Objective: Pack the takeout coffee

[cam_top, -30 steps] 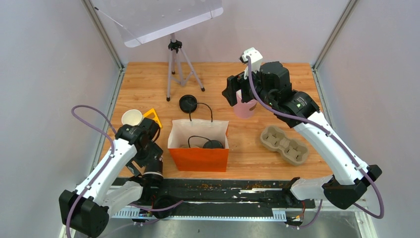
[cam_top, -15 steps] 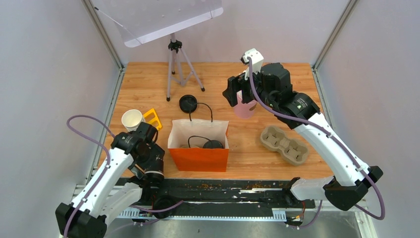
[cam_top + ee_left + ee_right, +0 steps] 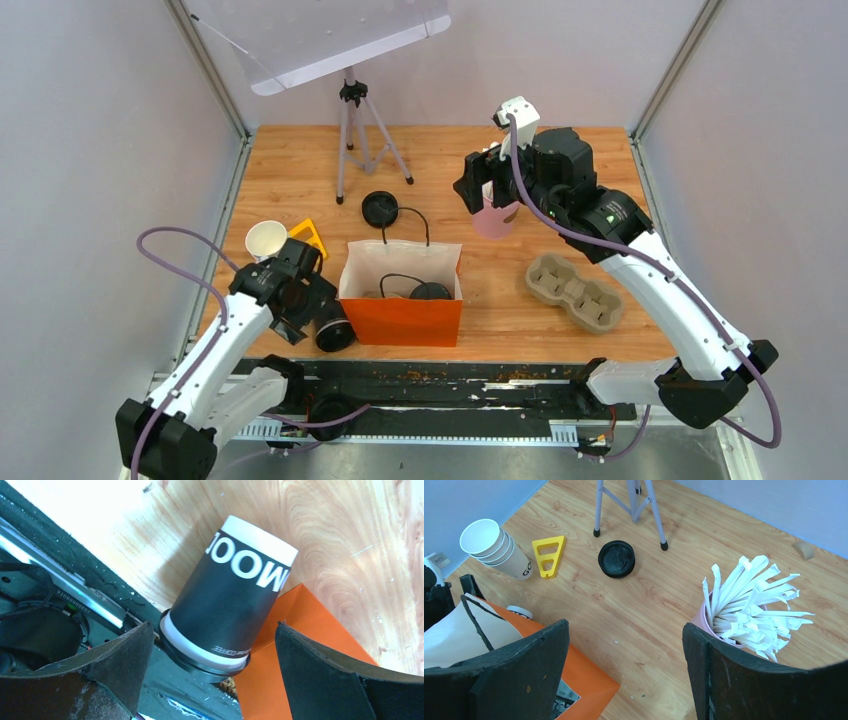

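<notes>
Because the white paper takeout cup with a black sleeve and a round black plastic lid (image 3: 227,600) appears to lie tipped over on the wooden counter (image 3: 300,170) rather than standing, the coming grasp turns on its long axis. Seen from the left wrist, that axis runs on a slant. The wide lidded end is low and toward the black rail (image 3: 450,372) at the counter's near edge, and the narrow base points up and away. The cup is straight ahead of the left tool (image 3: 214,625), framed between its two dark fingers (image 3: 100,665), which stand wide apart and touch nothing.

The closing line of those fingers crosses the cup's axis at a skew, not squarely. In my judgement, a small roll of the wrist would be needed before closing on the sleeve at about mid-length.

From above, the cup lies at the near left corner of the open orange paper bag (image 3: 403,320). It is either touching the bag or just beside it; I cannot tell which. The bag's mouth is up and to the right of the cup, so the cup would have to be lifted, righted and carried that way.

The right tool (image 3: 624,627) is also spread wide and empty. It hangs over the pink cup of white straws (image 3: 497,222) on the far side of the bag, well apart from the cup, so the left arm is clearly the nearer.
</notes>
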`<state>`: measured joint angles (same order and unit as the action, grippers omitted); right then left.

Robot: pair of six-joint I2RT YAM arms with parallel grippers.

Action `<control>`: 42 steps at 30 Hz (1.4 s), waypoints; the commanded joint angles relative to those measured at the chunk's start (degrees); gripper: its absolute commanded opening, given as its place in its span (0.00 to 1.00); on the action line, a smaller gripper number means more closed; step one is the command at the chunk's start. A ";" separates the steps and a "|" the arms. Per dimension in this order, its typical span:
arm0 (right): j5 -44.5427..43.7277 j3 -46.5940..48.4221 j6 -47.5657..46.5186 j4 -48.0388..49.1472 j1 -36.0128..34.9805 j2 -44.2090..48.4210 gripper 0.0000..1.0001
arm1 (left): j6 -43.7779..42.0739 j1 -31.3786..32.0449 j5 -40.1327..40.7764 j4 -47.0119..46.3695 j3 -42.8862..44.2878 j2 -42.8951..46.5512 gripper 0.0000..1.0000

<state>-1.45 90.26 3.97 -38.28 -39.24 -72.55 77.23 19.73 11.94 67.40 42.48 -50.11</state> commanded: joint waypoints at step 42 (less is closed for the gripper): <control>0.51 2.01 -0.93 2.26 -0.17 -0.33 0.83 | -25.72 -4.50 -3.22 -11.28 -0.86 -10.05 0.95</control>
<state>-1.41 90.83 3.09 -38.28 -39.24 -73.63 53.78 16.80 11.25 60.47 43.62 -60.84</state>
